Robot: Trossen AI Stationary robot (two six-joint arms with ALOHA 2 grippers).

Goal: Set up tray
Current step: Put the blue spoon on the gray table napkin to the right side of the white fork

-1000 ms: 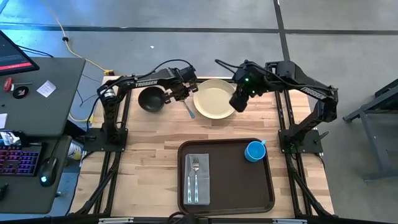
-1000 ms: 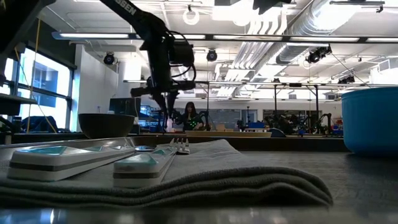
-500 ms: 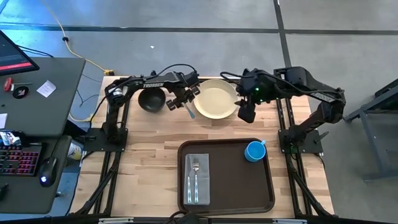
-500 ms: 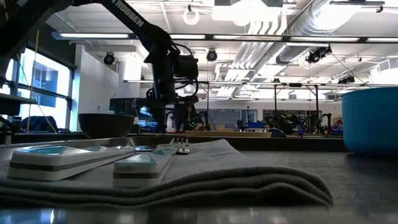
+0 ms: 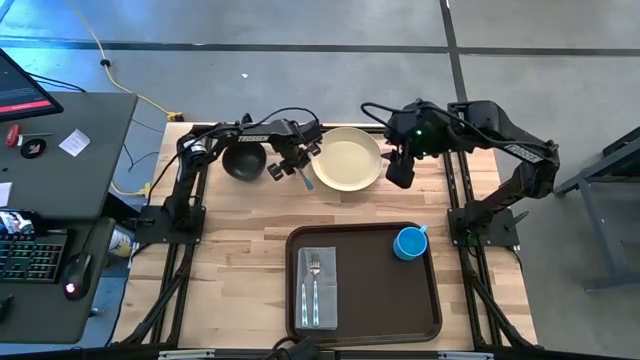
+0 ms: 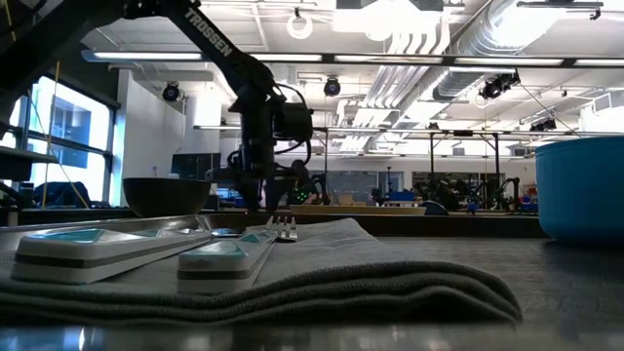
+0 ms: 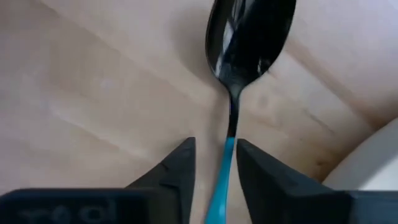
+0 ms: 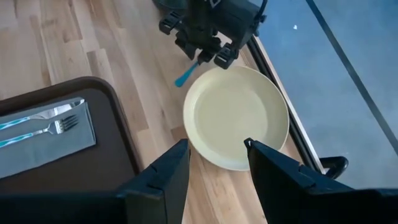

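A spoon [image 7: 247, 43] with a blue handle [image 7: 225, 174] lies flat on the wooden table, between the black bowl [image 5: 243, 160] and the pale yellow plate [image 5: 346, 158]. My left gripper [image 7: 214, 168] points down, low over it and open. Its fingers stand on either side of the handle, and a gap shows beside the handle. My right gripper [image 8: 214, 180] hangs open and empty above the plate's right rim. The dark brown tray [image 5: 372, 300] at the near edge holds a grey napkin [image 5: 318, 290] with a fork and knife on it, and a blue cup [image 5: 410, 242].
The plate's rim [image 7: 373, 168] lies close beside the left gripper, with the bowl on its other side. Bare wood stretches between the far row of dishes and the tray. A desk with a keyboard [image 5: 30, 255] stands left of the table.
My left gripper has sunk toward the spoon and rolled about its pointing line. Its fingers stand wider apart than a second ago and now sit astride the handle. My right gripper has drifted toward the table's right edge, off the plate's middle. The spoon has not moved.
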